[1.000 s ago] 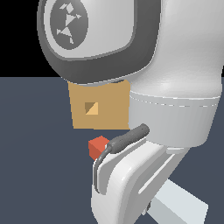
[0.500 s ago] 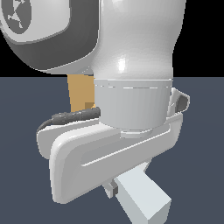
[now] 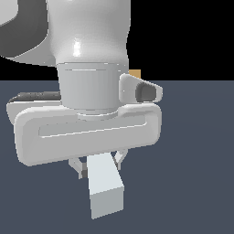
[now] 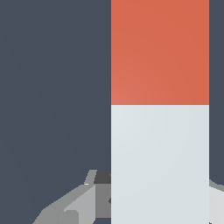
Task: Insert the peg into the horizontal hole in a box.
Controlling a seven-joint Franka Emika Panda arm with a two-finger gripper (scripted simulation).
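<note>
Pale grey-white peg [image 3: 104, 187] clamped in gripper [image 3: 99, 165] at lower centre; tan box [image 3: 135, 73] corner visible behind arm.

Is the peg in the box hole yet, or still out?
Out. The peg sits between the hand's fingers, red end free in the wrist view; the box is mostly hidden.

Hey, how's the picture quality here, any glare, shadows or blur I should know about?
Exterior view: sharp render, small bright glare spots on the glossy arm, no cast shadows on the floor, black backdrop. Wrist view: flat even lighting, crisp edges; the peg fills much of the frame.
</note>
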